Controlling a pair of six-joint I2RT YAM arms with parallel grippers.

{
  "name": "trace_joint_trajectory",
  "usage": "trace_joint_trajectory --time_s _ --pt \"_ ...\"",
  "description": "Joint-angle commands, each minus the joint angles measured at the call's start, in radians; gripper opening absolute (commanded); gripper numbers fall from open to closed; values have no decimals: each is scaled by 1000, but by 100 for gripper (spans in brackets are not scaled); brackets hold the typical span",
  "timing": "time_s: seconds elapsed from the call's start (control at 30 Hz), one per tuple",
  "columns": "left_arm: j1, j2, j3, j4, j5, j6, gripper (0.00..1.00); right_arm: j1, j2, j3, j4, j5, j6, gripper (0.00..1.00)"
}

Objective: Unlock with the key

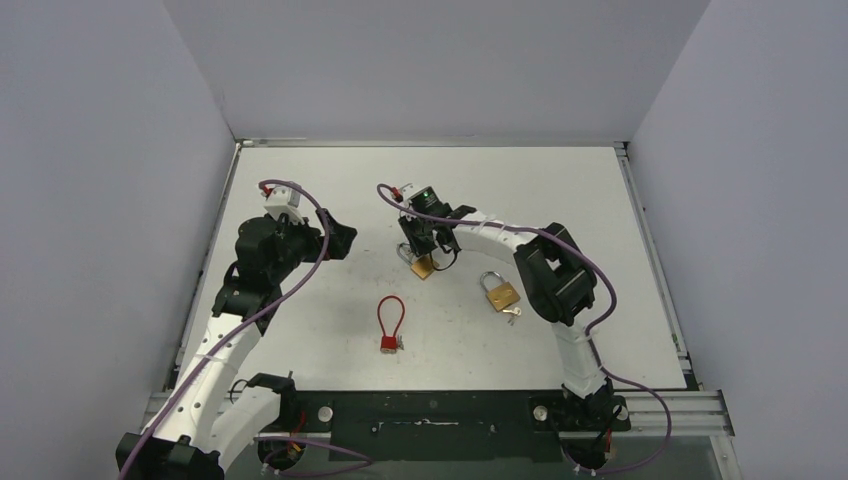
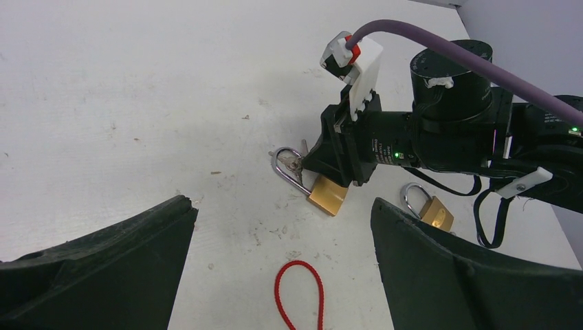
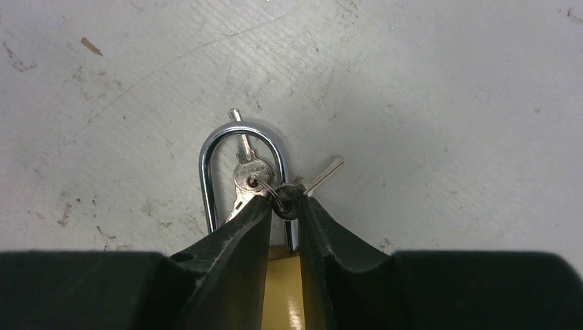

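A brass padlock lies on the white table, its steel shackle pointing away from my right wrist camera. A small bunch of keys on a ring rests across the shackle. My right gripper stands over the lock with its fingertips still part open around the round head of one key; another key lies just left of them. From above, the same padlock peeks out under the right gripper. My left gripper hovers wide open and empty, left of the lock.
A second brass padlock with its own keys lies to the right of the first. A red cable lock lies nearer the arm bases, its loop showing under the left gripper. Grey walls enclose the table.
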Motion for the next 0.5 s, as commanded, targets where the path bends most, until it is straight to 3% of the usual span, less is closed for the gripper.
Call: trace_joint_trajectory --time_s 0.0,0.1,0.23,0.47 --pt "-2 -12 13 23 -18 26 97 9 19 50 4 40 -49 23" --pt "-1 -12 14 23 -20 27 97 8 33 65 14 48 -60 31" --pt "-2 -12 14 23 -19 29 97 5 56 94 2 48 -73 32" --pt "-2 -11 14 21 -22 29 97 2 55 105 -12 8 -85 23"
